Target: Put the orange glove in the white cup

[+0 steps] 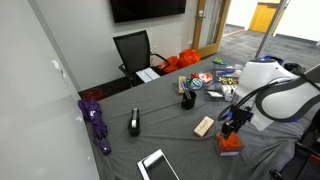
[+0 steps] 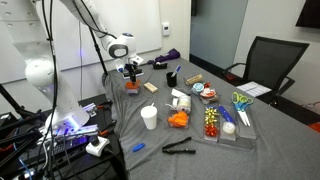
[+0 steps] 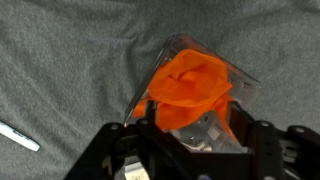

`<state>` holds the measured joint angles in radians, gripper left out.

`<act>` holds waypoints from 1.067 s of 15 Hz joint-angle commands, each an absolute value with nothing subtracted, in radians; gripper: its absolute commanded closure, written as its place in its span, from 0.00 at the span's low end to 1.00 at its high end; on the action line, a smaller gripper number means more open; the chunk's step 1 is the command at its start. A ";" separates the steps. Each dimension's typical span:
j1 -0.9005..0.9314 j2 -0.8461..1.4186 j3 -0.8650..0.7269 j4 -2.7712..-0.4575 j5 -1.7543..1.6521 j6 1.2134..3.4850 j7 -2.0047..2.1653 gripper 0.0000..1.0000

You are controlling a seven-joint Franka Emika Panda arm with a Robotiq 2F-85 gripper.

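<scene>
The orange glove (image 3: 190, 82) lies bunched on the grey cloth, with a clear plastic thing (image 3: 215, 125) around or under it. My gripper (image 3: 192, 120) hangs right over it, jaws wide, one finger on each side of the orange bundle. Whether the pads press on it I cannot tell. In both exterior views the glove (image 1: 230, 143) (image 2: 131, 88) sits on the table directly under the gripper (image 1: 232, 127) (image 2: 130, 75). The white cup (image 2: 150, 117) stands upright a short way off, toward the table's edge. It is hidden in the other views.
A second orange thing (image 2: 178, 120) lies beside the white cup, next to a tray of small items (image 2: 225, 125). A wooden block (image 1: 204, 126), a black pen holder (image 1: 187, 97) and a white marker (image 3: 20, 137) lie nearby. An orange-red bundle (image 1: 185, 62) sits at the far end.
</scene>
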<state>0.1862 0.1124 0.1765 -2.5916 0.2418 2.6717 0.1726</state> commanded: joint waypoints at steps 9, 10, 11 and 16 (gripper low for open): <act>0.199 0.180 0.174 -2.597 0.171 2.740 0.207 0.49; 0.199 0.184 0.174 -2.598 0.165 2.746 0.208 0.50; 0.199 0.187 0.174 -2.597 0.160 2.747 0.208 0.57; 0.195 0.184 0.178 -2.589 0.172 2.725 0.207 0.92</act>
